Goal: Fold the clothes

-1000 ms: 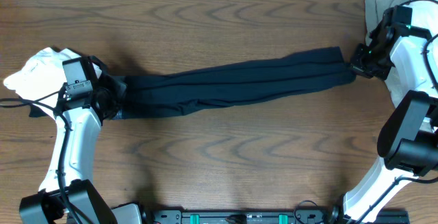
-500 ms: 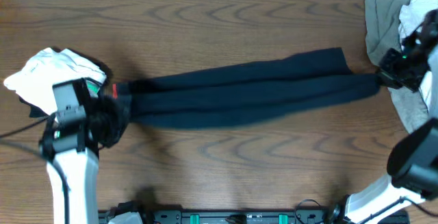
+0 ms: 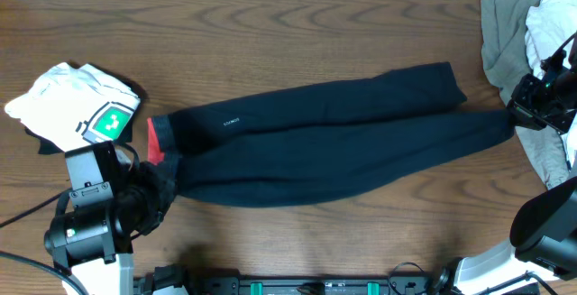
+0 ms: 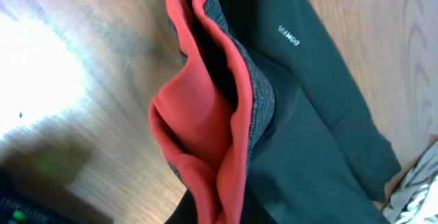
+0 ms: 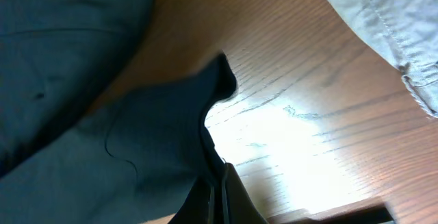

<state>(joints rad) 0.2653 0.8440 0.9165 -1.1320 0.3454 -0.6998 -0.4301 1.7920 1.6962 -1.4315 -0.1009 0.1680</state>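
Trousers are held at both ends, waistband clamped in the left gripper, one cuff in the right gripper (a thin bite); it could be tugged free.

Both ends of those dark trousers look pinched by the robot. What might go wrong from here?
The right pincer grips only a thin edge of the trousers at one cuff; a tug might pull it free. The other cuff lies ungripped, so a fold may come out crooked. The grey-beige heap sits close to that pincer and might snag.
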